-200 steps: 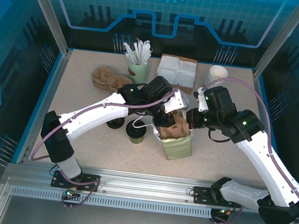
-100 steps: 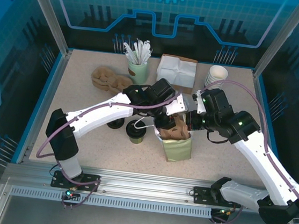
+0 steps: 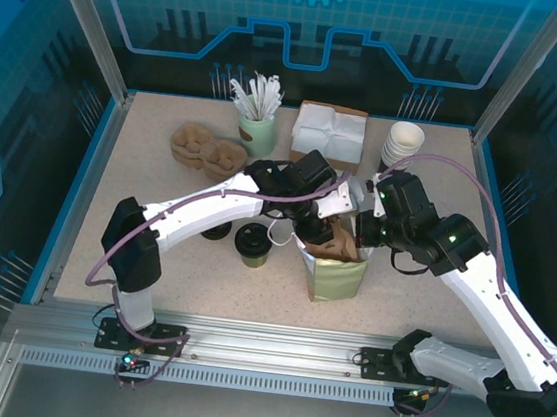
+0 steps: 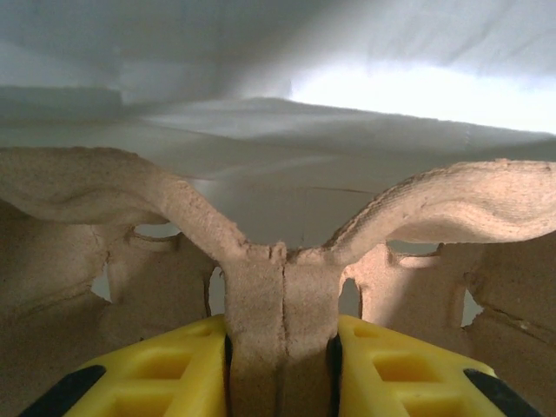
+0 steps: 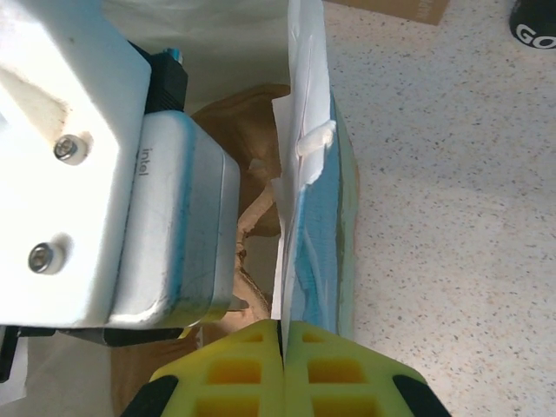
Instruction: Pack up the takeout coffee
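1. Left gripper (image 4: 282, 347): in the left wrist view I read both yellow fingers pressed onto the central rib of a moulded pulp cup carrier (image 4: 269, 295). The rib is clamped between them. White bag lining sits behind the carrier.
2. From the top camera, the left gripper (image 3: 318, 235) reaches into the open mouth of the olive-green paper bag (image 3: 333, 275). The carrier (image 3: 333, 240) is partly inside that mouth. The bag stands upright on the table (image 3: 429, 296), near its middle.
3. Right gripper (image 5: 283, 337): its fingers are pressed together on the bag's upper edge (image 5: 313, 252), with the thin wall pinched between them. From above, the right gripper (image 3: 360, 240) holds the bag on the side facing the right arm.
4. Takeout coffee (image 3: 252, 244): the cup stands upright on the table with its black lid on, just left of the bag and outside it. Neither gripper touches it.
5. At the far edge I see a stack of white cups (image 3: 404, 140), napkins (image 3: 330, 129), a green cup of sticks (image 3: 257, 134) and spare pulp carriers (image 3: 208, 147).
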